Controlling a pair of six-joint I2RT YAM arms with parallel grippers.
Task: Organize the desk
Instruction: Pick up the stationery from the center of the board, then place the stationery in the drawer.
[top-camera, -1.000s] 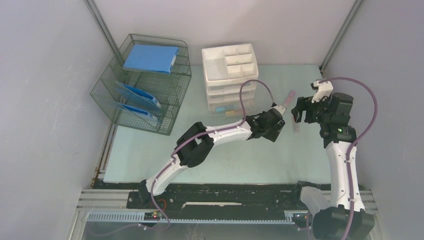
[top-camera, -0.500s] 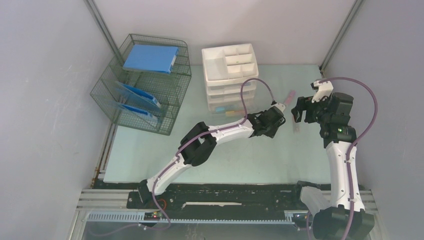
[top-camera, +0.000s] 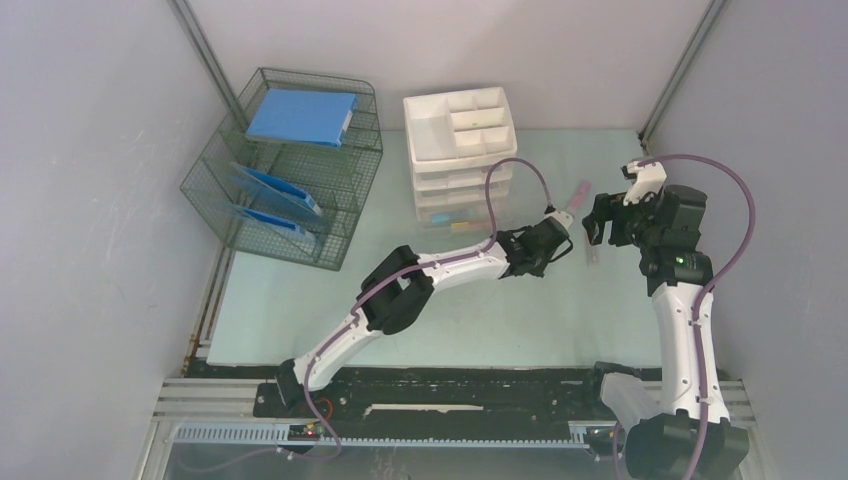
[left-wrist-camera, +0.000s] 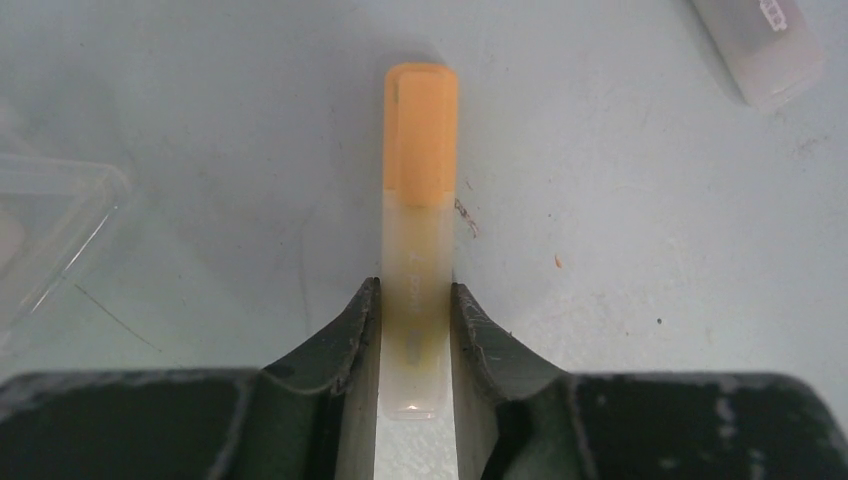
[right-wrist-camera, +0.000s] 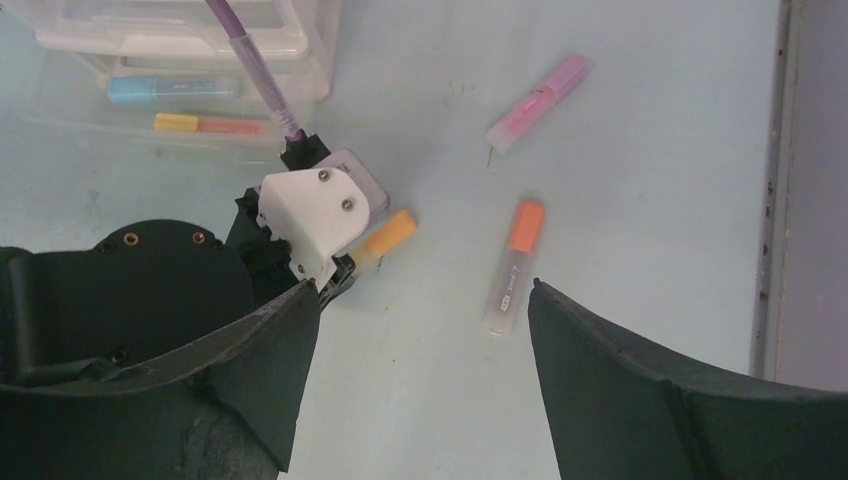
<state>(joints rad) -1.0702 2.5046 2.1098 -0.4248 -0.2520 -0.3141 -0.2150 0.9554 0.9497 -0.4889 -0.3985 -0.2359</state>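
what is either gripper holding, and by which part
The left gripper pinches the orange-capped translucent highlighter by its clear barrel's uncapped end; the right gripper holds nothing.

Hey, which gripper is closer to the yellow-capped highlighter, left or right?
Left. The left gripper straddles the yellow-capped highlighter, a finger against each side of its barrel. The right gripper hangs open off to the side, clear of it.

Right fingers are spread wide over the bench. An orange marker lies just off the right one's tip, and a pink marker sits further up. The left gripper covers the tail of a yellow marker, cap poking out. The drawers are top left, with a blue marker visible inside.
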